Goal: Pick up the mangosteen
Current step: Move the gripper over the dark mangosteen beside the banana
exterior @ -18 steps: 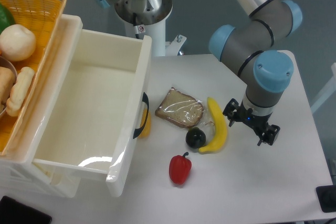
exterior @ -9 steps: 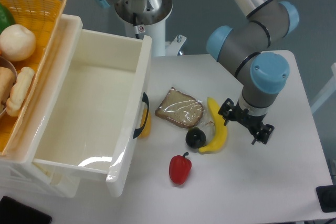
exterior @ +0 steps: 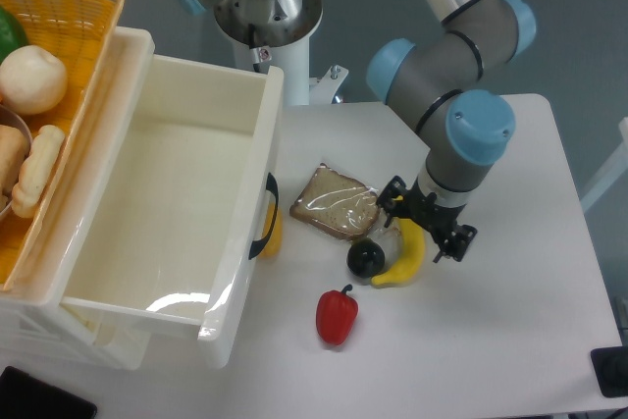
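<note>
1. While the mangosteen (exterior: 366, 258) sits untouched on the white table (exterior: 510, 340), the gripper (exterior: 426, 228) of the UR5e arm (exterior: 446, 95) hangs above the yellow banana (exterior: 405, 256), just to the fruit's right.
2. The small, glossy black fruit lies between the wrapped slice of bread (exterior: 337, 202) behind it and the red bell pepper (exterior: 337, 315) in front of it, its right side touching or nearly touching the banana's lower end.
3. The claw's two dark fingers point down and spread to either side of the wrist, one near the bread's right corner and one past the banana's outer curve; they hold nothing, though from this angle whether they are fully apart cannot be told.
4. A white plastic crate (exterior: 177, 213) with a black handle stands to the left of the food, and a small orange item (exterior: 274, 231) peeks out beside that handle.
5. At the far left, a yellow wicker basket (exterior: 69, 7) holds a pale round vegetable (exterior: 31, 79) and other produce, partly cut off by the frame edge.
</note>
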Robot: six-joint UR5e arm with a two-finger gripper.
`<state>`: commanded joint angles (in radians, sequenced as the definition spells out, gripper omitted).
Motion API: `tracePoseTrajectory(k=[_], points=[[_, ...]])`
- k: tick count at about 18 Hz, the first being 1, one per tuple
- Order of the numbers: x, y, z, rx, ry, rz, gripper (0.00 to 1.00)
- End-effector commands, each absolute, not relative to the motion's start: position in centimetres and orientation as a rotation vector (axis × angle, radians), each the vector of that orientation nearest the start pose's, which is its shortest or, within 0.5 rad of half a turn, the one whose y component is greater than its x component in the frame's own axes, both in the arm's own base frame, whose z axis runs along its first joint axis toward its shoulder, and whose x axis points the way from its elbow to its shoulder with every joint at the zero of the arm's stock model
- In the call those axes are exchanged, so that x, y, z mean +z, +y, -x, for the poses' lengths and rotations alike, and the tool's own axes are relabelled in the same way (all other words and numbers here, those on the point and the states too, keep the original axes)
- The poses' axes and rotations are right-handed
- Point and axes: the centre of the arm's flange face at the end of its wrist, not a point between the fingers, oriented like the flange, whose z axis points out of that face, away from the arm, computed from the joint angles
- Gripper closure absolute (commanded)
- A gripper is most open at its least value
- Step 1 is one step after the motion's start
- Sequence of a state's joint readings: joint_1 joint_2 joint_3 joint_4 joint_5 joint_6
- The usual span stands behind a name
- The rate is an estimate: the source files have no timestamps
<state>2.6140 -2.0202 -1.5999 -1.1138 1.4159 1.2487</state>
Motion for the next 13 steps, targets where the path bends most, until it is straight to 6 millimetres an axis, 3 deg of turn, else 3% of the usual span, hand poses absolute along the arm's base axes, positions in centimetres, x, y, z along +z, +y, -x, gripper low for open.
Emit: tracePoseTrajectory(k=[5,13], points=[[24.4,46.0,46.7,-0.120,0.341,2.989,0.00],[22.0,46.6,45.6,-0.176,0.372,3.009,0.00]])
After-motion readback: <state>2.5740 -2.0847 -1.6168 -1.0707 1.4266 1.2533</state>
